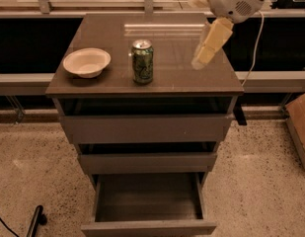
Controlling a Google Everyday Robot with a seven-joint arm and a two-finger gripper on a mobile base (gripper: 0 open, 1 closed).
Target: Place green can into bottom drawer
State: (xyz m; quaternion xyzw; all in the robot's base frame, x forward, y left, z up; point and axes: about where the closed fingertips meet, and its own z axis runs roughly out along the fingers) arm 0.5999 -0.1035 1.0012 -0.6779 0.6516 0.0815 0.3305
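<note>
The green can (142, 61) stands upright on the dark cabinet top (171, 78), near its middle front. The bottom drawer (148, 227) is pulled out at the foot of the cabinet, and its shallow tray is empty. My gripper (200, 58) hangs from the white arm (236, 1) at the upper right. It points down over the right part of the cabinet top, about a can's height to the right of the can, and holds nothing.
A cream bowl (86, 62) sits on the top, left of the can. The top drawer (147, 127) and middle drawer (147, 162) stand slightly ajar. A cardboard box (300, 125) is on the floor at the right. A black wheeled part (36, 220) is at the bottom left.
</note>
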